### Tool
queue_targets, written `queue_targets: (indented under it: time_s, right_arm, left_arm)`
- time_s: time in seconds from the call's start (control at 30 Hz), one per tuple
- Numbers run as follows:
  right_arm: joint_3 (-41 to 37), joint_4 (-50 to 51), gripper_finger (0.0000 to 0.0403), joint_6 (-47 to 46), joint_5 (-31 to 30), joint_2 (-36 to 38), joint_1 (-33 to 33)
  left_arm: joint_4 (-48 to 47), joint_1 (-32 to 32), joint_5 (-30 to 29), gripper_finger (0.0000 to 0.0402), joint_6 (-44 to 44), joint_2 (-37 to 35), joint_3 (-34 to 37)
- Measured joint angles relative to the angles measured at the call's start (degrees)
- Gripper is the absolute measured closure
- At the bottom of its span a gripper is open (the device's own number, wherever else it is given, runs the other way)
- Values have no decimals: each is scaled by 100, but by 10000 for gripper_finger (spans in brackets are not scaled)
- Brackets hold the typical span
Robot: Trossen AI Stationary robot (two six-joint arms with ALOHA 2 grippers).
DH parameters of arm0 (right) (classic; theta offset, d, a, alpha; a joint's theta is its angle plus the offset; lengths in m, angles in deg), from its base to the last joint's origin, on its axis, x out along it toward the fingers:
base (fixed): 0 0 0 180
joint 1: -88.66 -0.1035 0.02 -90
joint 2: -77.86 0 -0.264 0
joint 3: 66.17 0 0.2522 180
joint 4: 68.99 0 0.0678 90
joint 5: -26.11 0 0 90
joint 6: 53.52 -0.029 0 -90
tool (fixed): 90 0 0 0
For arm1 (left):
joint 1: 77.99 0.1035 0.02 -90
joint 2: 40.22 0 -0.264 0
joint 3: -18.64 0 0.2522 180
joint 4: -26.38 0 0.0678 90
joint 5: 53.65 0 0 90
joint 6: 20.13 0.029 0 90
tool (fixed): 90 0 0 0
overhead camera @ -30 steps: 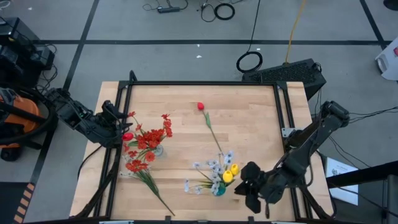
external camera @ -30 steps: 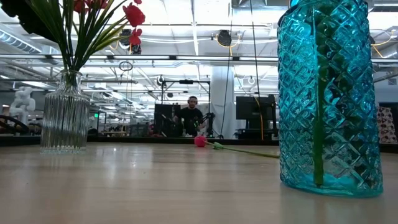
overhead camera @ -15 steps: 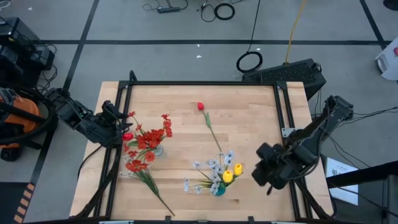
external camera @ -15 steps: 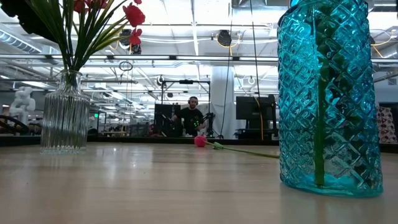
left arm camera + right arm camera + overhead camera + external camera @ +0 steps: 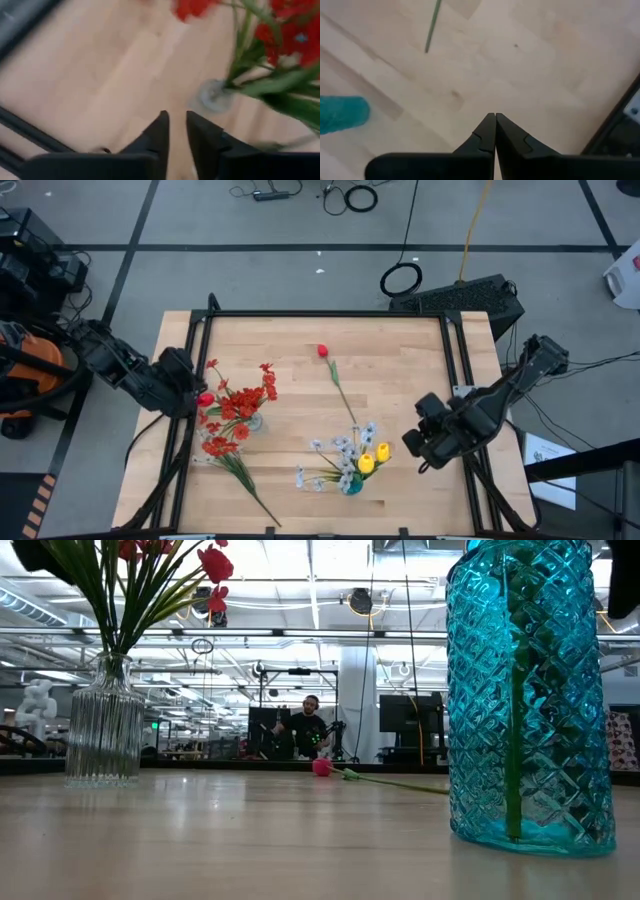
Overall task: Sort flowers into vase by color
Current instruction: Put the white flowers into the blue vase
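A clear ribbed vase (image 5: 105, 725) at the table's left holds red flowers (image 5: 240, 398). My left gripper (image 5: 188, 383) hovers just left of it, narrowly open, with nothing between its fingers (image 5: 177, 120). A blue vase (image 5: 525, 690) near the front edge holds yellow tulips (image 5: 370, 458) and white sprays (image 5: 340, 448). My right gripper (image 5: 412, 448) is to the right of it, shut on nothing (image 5: 495, 116). A red tulip (image 5: 323, 352) lies flat on the table's middle, stalk toward the blue vase. A red spray (image 5: 222, 446) lies on the table by the clear vase.
A black frame (image 5: 325, 314) runs round the wooden tabletop. Bare wood lies between the two vases and at the far right. A person (image 5: 307, 725) is in the room far beyond the table.
My right gripper has left the front edge beside the blue vase, moving toward the table's far and right side. My left gripper has drawn slightly back toward the table's left edge. One yellow tulip has shifted slightly right.
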Motion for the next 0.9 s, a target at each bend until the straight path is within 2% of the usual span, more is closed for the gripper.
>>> queue_targets:
  time_s: [0.13,0.4,0.5,0.67,0.77,0.9]
  right_arm:
    - [0,78,403,199,-340,0,137]
    - [0,105,403,211,-562,-2,366]
    - [0,76,403,182,-563,-2,389]
    - [0,-31,403,-398,-536,-4,384]
    - [0,-105,403,-985,-349,-4,384]
    - [-67,-187,403,-1251,-81,-2,384]
  left_arm:
    - [-17,0,874,390,-552,125,-103]
    - [-30,-2,2296,398,-1548,403,-103]
    - [-30,-11,2733,398,-1637,588,-103]
    - [-27,-377,2838,399,-1596,942,-103]
    - [160,-836,2840,399,-1709,1128,-98]
    - [385,-1554,2772,399,-2240,1352,-98]
